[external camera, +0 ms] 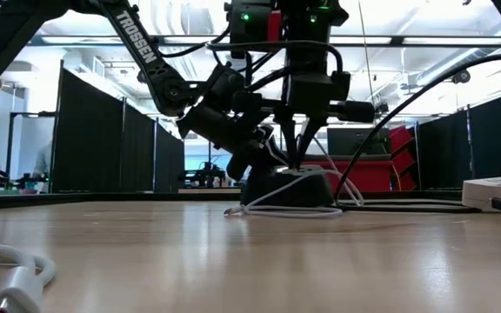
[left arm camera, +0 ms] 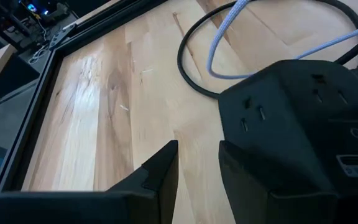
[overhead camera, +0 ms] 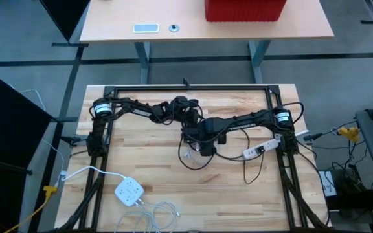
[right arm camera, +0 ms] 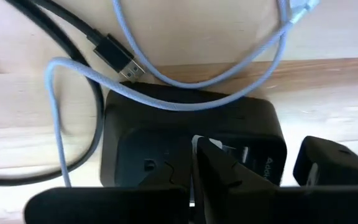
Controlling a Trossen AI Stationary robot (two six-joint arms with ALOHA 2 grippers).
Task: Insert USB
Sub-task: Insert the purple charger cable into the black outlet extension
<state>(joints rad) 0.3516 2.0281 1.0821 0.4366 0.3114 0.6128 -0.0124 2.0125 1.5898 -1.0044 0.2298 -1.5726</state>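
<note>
power block (overhead camera: 203, 144) sits mid-table (overhead camera: 147, 162), both grippers meeting over it. a strip (overhead camera: 262, 147) lies to its right, a charger (overhead camera: 129, 191) near the front left. cables (right arm camera: 79, 81) loop on the table around the block.

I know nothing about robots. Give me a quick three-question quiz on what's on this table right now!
1. True or false: the black USB plug lies loose on the table, in no socket.
2. How many claws are down at the black socket block? A) none B) one C) two
3. Fill in: the power strip near the table's right edge is ____ in colour.

Key: 1 true. 2 C: the left claw and the right claw. 3 white.
</note>
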